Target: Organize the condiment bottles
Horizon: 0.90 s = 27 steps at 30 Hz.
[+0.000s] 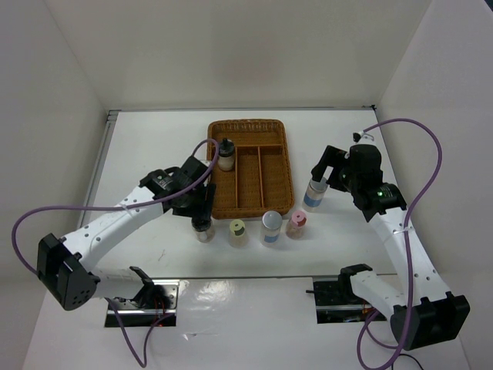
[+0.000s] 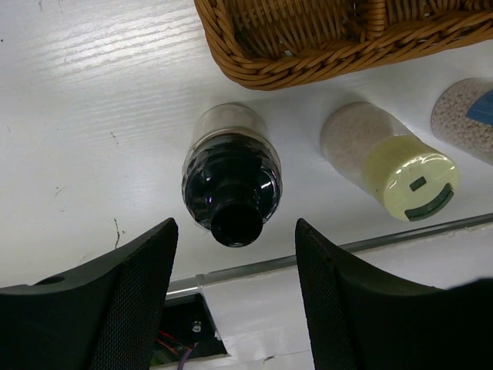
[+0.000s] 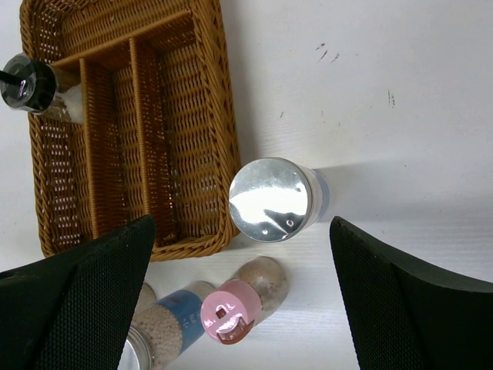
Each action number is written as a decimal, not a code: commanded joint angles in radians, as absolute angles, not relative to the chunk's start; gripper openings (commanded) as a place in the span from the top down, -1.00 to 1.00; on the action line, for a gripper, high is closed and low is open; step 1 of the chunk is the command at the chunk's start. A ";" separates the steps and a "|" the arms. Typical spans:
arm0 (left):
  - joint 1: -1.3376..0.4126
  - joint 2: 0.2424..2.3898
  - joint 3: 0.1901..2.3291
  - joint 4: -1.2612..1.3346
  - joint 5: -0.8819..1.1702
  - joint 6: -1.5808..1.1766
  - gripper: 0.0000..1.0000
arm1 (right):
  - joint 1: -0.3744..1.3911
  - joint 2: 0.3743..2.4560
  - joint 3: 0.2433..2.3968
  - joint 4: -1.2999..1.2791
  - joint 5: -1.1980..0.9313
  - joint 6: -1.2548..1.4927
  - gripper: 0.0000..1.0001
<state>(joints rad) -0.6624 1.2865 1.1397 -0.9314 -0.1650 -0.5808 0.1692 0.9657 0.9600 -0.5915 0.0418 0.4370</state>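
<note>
Top view: one dark-capped shaker (image 1: pixel 226 156) stands in the wicker tray's (image 1: pixel 246 122) left compartment, the other five outside it

Left wrist view: left gripper (image 2: pixel 235 231) fingers apart, straddling the second dark-capped shaker (image 2: pixel 231 181), not touching

Right wrist view: right gripper (image 3: pixel 240 227) spread wide over a grey-topped cylinder (image 3: pixel 271 199) just beside the tray

Pickup step, I judge; next calls for descending, then closing

A brown wicker tray (image 1: pixel 274 182) sits on a white table (image 1: pixel 154 145).

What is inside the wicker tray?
In the wicker tray, one dark-capped shaker stands in the left compartment; elsewhere bare wicker. The floor under it is covered.
</note>
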 commanded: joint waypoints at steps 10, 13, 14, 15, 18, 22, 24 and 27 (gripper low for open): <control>-0.664 1.327 1.114 -0.885 -0.160 -0.589 -0.17 | 0.163 0.956 0.960 -0.575 0.054 0.433 -0.95; -0.664 1.336 1.114 -0.885 -0.160 -0.589 -0.12 | 0.163 0.956 0.960 -0.575 0.054 0.433 -0.95; -0.664 1.336 1.114 -0.885 -0.160 -0.589 -0.03 | 0.163 0.956 0.960 -0.575 0.054 0.433 -0.95; -0.664 1.336 1.114 -0.885 -0.160 -0.589 0.00 | 0.163 0.956 0.960 -0.575 0.054 0.433 -0.95; -0.664 1.336 1.114 -0.894 -0.160 -0.589 0.10 | 0.163 0.956 0.960 -0.575 0.054 0.433 -0.95; -0.664 1.336 1.123 -0.905 -0.160 -0.589 0.34 | 0.163 0.956 0.960 -0.575 0.054 0.433 -0.95; -0.664 1.327 1.132 -0.905 -0.160 -0.589 0.37 | 0.163 0.956 0.960 -0.575 0.054 0.433 -0.95; -0.664 1.316 1.132 -0.914 -0.160 -0.589 0.52 | 0.163 0.956 0.960 -0.575 0.054 0.433 -0.95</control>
